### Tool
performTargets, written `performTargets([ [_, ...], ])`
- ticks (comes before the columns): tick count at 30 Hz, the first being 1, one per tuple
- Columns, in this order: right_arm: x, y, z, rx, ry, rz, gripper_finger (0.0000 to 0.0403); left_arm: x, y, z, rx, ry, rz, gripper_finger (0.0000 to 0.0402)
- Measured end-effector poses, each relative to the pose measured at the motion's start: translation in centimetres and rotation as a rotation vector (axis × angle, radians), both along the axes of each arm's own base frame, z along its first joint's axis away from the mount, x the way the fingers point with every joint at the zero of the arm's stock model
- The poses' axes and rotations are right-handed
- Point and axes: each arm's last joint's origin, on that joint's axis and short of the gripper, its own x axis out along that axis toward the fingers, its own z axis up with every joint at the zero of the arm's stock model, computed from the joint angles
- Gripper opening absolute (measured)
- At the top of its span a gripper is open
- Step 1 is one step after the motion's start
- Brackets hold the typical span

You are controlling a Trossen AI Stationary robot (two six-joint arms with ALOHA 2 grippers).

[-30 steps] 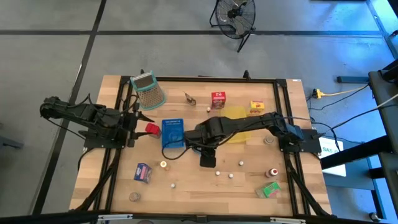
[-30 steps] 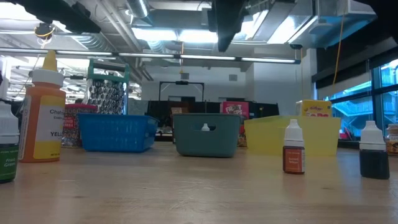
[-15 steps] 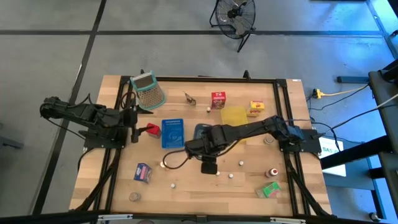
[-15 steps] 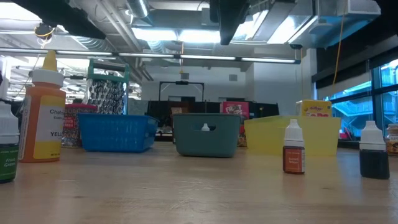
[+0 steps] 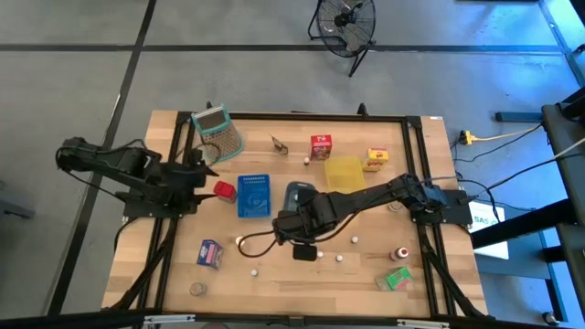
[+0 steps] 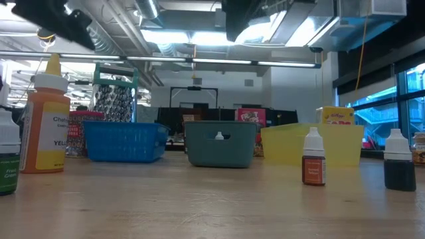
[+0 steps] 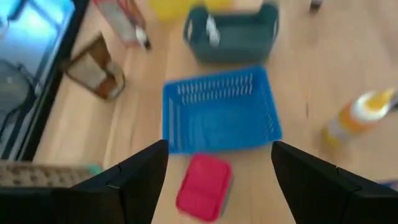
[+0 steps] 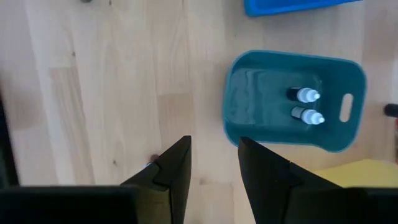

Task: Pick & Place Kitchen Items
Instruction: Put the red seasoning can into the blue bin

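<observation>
Dark fingers of the left gripper (image 7: 217,186) stand well apart with nothing between them, hanging above the red-lidded tub (image 7: 204,187) that stands upright on the wood just beside the near wall of the blue tray (image 7: 219,111). From above, the same red-lidded tub (image 5: 224,190) sits right at that gripper's tips, touching or almost touching the tray's left side. That closeness is the worry as I see it: if the fingers come down a little off, one could land on the tray's rim or push the tub under the wall rather than straddle it, and the light plastic tray would likely slide.

Over the middle of the table the right gripper (image 8: 214,165) hangs with only a narrow gap between its fingers, and they hold nothing that I can see. Below it lies bare wood, with the grey-blue tray (image 8: 235,106) off to one side, two small white-capped bottles (image 8: 306,104) lying in it. With so slim an opening, it would need to spread before it could take anything wider than a tiny piece; otherwise I'd expect it to knock the thing away.

Further out, loose items are scattered: a small white round piece (image 5: 355,239), a red-capped bottle (image 5: 399,252), a green carton (image 5: 397,278) and a blue-purple carton (image 5: 211,254). The right arm stretches low across the table, so a sweep back toward its side could brush the yellow tray (image 5: 344,169) or roll those little pieces off.
</observation>
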Motion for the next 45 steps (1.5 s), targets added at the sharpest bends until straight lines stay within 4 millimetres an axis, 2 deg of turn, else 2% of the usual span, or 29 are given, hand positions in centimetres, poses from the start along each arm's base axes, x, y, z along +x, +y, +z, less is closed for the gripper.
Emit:
performTargets([
  [3,-0.2,0.5,0.0,-0.039,-0.014,0.007,0.0135,0.4,-0.1,-0.8,0.020,0.104,-0.006,0.0281],
  [9,-0.3,1.1,0.0,-0.051,-0.027,0.020,0.0135,1.4,-0.3,-1.2,0.054,0.146,0.011,0.0281],
  [23,-0.3,1.2,0.1,-0.092,-0.050,0.034,0.0135,2.3,-0.3,-0.9,0.024,0.054,0.125,0.0281],
  [31,-0.4,1.7,0.1,-0.092,-0.050,0.045,0.0135,1.8,-0.2,-1.8,0.055,0.195,0.111,0.0281],
  [45,-0.4,1.7,0.1,-0.096,-0.055,0.049,0.0135,3.4,-0.6,-3.3,0.104,0.355,0.047,0.0281],
])
